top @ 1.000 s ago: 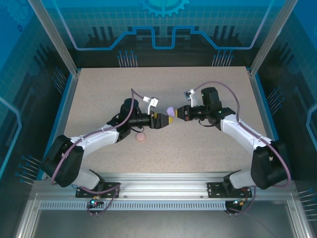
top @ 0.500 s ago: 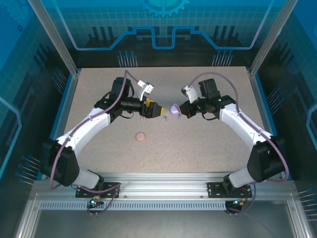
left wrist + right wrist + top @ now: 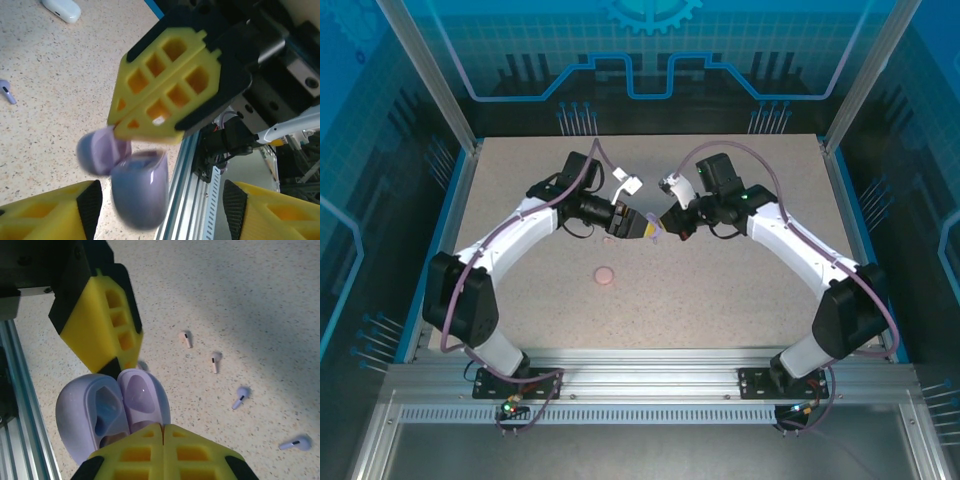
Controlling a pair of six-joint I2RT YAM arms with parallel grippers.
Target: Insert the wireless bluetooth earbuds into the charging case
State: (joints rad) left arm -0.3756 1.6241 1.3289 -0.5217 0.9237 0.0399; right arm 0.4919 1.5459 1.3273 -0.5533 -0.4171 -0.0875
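The purple charging case (image 3: 112, 407) hangs open above the table, its two wells empty. My right gripper (image 3: 163, 427) is shut on its lid by the hinge and meets my left gripper (image 3: 642, 228) mid-table. In the left wrist view the case (image 3: 139, 192) sits between the left gripper's (image 3: 160, 200) spread fingers, nearer the left pad, so this gripper is open. Loose on the table lie two pale pink earbuds (image 3: 185, 338) (image 3: 215, 361) and two purple earbuds (image 3: 241, 396) (image 3: 295, 442).
A pink case (image 3: 605, 276) lies shut on the table, nearer to the arm bases than the grippers are. A white case (image 3: 62, 9) rests farther off, with a purple earbud (image 3: 6, 92) close by. The aluminium frame rail (image 3: 192, 200) runs behind the held case.
Both grippers have moved toward the far side of the table, the right one carrying the purple case leftward. The left jaws have narrowed around the case.
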